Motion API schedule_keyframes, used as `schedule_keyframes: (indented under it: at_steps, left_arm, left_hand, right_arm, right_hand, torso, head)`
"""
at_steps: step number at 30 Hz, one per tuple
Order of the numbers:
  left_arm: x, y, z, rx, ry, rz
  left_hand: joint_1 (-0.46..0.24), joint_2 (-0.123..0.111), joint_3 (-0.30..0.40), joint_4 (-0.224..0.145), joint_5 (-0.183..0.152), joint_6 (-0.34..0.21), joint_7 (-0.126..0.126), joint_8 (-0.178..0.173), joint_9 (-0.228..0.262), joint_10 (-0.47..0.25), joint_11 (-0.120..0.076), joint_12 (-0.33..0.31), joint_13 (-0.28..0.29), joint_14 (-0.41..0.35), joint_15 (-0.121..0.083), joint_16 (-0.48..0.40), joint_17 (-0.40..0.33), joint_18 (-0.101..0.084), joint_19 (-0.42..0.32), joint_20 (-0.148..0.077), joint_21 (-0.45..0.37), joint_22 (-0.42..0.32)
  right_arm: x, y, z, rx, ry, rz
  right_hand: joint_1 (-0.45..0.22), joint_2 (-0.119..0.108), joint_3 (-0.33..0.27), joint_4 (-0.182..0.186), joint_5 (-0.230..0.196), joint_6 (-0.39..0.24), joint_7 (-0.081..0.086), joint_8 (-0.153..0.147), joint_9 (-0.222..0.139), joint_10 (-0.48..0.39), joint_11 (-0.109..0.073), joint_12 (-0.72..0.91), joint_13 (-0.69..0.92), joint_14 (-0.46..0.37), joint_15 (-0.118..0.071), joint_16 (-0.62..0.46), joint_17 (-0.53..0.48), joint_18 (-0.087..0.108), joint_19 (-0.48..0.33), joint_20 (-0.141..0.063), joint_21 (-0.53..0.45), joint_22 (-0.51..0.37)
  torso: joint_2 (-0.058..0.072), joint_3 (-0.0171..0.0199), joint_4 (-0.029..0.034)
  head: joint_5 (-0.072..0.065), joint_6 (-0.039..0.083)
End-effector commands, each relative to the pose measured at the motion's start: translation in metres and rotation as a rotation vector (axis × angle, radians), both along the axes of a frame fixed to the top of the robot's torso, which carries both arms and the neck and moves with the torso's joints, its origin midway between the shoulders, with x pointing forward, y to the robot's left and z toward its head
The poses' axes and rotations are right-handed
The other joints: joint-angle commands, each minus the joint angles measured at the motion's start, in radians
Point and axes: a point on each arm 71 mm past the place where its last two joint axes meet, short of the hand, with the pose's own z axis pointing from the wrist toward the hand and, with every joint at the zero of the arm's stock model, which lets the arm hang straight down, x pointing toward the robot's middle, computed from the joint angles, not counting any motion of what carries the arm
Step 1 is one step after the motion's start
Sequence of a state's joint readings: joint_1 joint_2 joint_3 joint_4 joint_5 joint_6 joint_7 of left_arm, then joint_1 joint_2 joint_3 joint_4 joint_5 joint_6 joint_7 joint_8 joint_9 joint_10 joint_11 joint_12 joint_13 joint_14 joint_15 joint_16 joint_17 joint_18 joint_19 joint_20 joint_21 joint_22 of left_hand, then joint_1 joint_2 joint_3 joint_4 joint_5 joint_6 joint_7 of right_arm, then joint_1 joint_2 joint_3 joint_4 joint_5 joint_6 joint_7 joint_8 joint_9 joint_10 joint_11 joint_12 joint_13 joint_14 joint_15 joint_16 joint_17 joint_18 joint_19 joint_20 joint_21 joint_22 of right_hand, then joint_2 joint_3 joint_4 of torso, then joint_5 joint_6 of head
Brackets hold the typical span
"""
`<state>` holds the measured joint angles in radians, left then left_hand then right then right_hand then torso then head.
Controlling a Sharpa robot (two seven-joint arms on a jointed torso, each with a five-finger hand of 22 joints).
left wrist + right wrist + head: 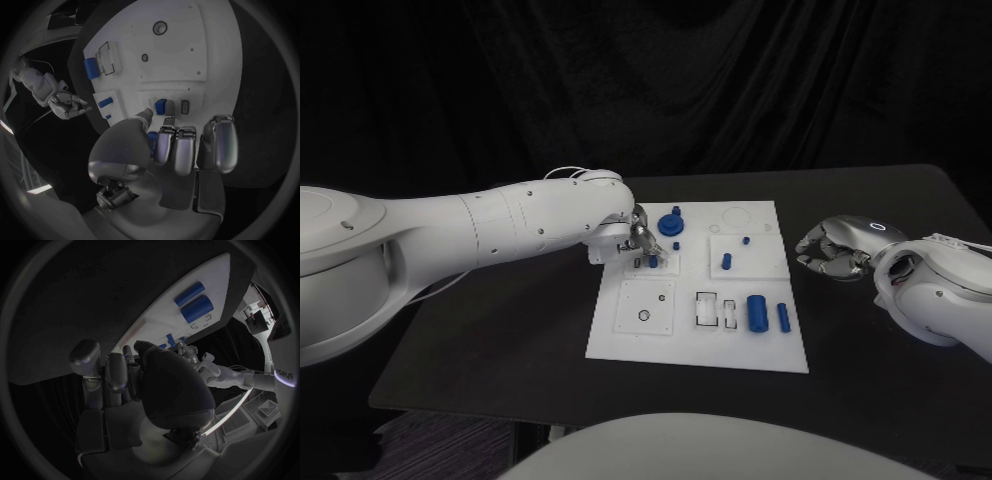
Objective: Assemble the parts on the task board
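The white task board (704, 352) lies in the middle of the black table. My left hand (636, 238) reaches over the board's far left part. Thumb and a fingertip (169, 119) hover over a small blue part (160, 106) that stands at a slot, with an empty slot (185, 106) beside it. The same small blue part (652, 262) shows just below the fingers. My right hand (835, 250) hovers off the board's right edge, fingers curled in with nothing in them. It also appears as the right hand (66, 105) beyond the board and close up as the right hand (134, 385).
On the board are a blue knob-like piece (675, 221), a short blue bar (727, 262), a thick blue cylinder (757, 312) and a thinner one (783, 318). Rectangular recesses (708, 308) and a round hole (643, 316) sit near the front. Bare black table (502, 340) surrounds the board.
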<state>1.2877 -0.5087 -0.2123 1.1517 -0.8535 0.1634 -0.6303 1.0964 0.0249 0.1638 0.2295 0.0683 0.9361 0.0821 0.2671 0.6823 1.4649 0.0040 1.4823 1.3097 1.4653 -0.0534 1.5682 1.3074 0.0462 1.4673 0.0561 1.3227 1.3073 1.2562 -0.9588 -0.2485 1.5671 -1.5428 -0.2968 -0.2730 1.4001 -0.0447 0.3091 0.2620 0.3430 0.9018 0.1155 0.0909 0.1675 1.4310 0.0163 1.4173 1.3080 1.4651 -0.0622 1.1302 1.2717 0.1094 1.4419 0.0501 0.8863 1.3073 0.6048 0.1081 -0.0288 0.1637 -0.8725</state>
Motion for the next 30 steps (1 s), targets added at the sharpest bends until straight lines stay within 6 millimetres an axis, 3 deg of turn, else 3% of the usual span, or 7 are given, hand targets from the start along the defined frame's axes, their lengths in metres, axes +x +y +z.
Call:
schedule_keyframes:
  at_steps: [1, 14, 23, 30]
  left_arm:
    - [-0.002, -0.002, -0.001, -0.012, 0.017, -0.02]
    - [-0.003, 0.001, 0.001, -0.041, -0.036, 0.015]
    - [-0.012, 0.005, 0.006, -0.036, -0.106, -0.011]
    - [-0.021, 0.01, 0.021, -0.075, -0.232, -0.03]
  left_hand:
    - [-0.019, 0.005, -0.014, 0.007, -0.001, 0.002, 0.001, -0.002, 0.007, 0.038, 0.006, 0.003, 0.207, 0.105, 0.007, 0.003, 0.263, 0.004, 0.02, 0.006, 0.002, 0.179]
    - [-0.036, 0.018, -0.041, 0.007, 0.007, 0.004, -0.005, 0.016, 0.053, 0.044, 0.002, 0.011, 0.211, 0.105, 0.004, 0.003, 0.263, 0.006, 0.021, 0.004, -0.003, 0.18]
    - [0.006, 0.027, -0.053, -0.033, 0.028, 0.026, -0.027, 0.076, 0.144, 0.06, -0.018, 0.03, 0.223, 0.105, -0.013, 0.003, 0.263, 0.001, 0.034, -0.011, 0.019, 0.19]
    - [0.024, 0.03, -0.06, -0.043, 0.047, 0.032, -0.04, 0.116, 0.194, 0.078, -0.03, 0.051, 0.236, 0.105, -0.025, 0.003, 0.263, -0.006, 0.048, -0.022, 0.052, 0.202]
  right_arm:
    - [0.0, 0.0, -0.001, -0.009, 0.007, -0.009]
    - [0.0, -0.002, -0.001, -0.01, 0.009, -0.009]
    - [-0.001, -0.004, -0.001, -0.012, 0.01, -0.011]
    - [-0.001, -0.005, 0.002, 0.013, -0.02, 0.004]
  right_hand:
    - [0.005, -0.004, 0.006, 0.0, -0.005, 0.008, 0.001, 0.001, 0.002, -0.008, -0.002, -0.004, 0.06, 0.032, 0.007, -0.005, -0.001, 0.002, -0.005, 0.0, -0.004, 0.104]
    - [0.004, -0.006, 0.005, 0.0, -0.005, 0.007, 0.001, 0.0, 0.002, -0.01, -0.002, -0.006, 0.057, 0.031, 0.007, -0.008, -0.003, 0.003, -0.006, 0.001, -0.008, 0.103]
    - [0.004, -0.006, 0.005, 0.0, -0.005, 0.008, 0.001, 0.0, 0.002, -0.015, -0.002, -0.011, 0.052, 0.03, 0.008, -0.014, -0.007, 0.004, -0.008, 0.001, -0.016, 0.101]
    - [0.004, -0.005, 0.006, 0.001, -0.004, 0.009, 0.0, 0.001, 0.002, -0.014, -0.002, -0.01, 0.052, 0.03, 0.008, -0.01, -0.004, 0.003, -0.007, 0.001, -0.012, 0.103]
  torso:
    - [0.0, 0.0, -0.0004]
    - [0.0, -0.0005, 0.0017]
    - [-0.001, -0.0011, 0.0016]
    - [-0.002, -0.0018, 0.002]
  head:
    - [0.001, 0.0]
    - [0.001, 0.0]
    - [0.007, 0.0]
    - [0.017, 0.0]
